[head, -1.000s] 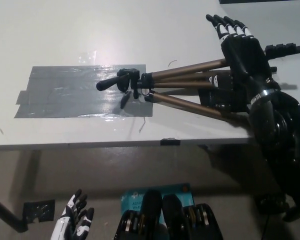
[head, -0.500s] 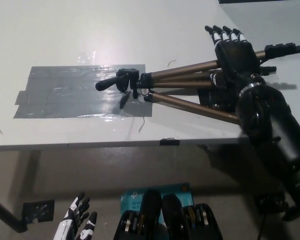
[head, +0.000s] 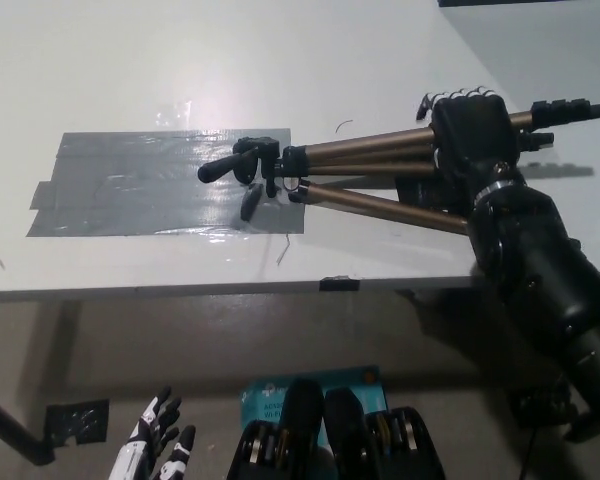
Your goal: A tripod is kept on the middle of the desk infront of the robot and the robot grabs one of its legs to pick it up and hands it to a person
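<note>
Head view of the grasp phase. The tripod (head: 365, 166) lies on its side on the white table (head: 100, 60), its head (head: 248, 164) resting over the right end of a grey tape patch (head: 150, 185) and its folded legs running off toward the picture's right, the feet (head: 565, 108) near the table's right edge. The black right hand (head: 472, 135) lies across the legs, well away from the head. Compared with half a second ago, the fingers (head: 460, 98) are no longer stretched flat beyond the tripod: they now bend down over the far side of the upper leg (head: 370, 141), and the hand sits lower and closer on the bundle. The head has also shifted slightly to the right on the tape. This marks the change from reaching to closing, so the grasp appears made or nearly made, while the lift and the handover are not yet done. The upper leg passes beneath the palm; the lower leg (head: 380, 207) runs out under the wrist, and whether it is enclosed cannot be told. The white left hand (head: 158, 445) rests at the lower left, below the table edge, fingers apart and empty. No person is in view.
</note>
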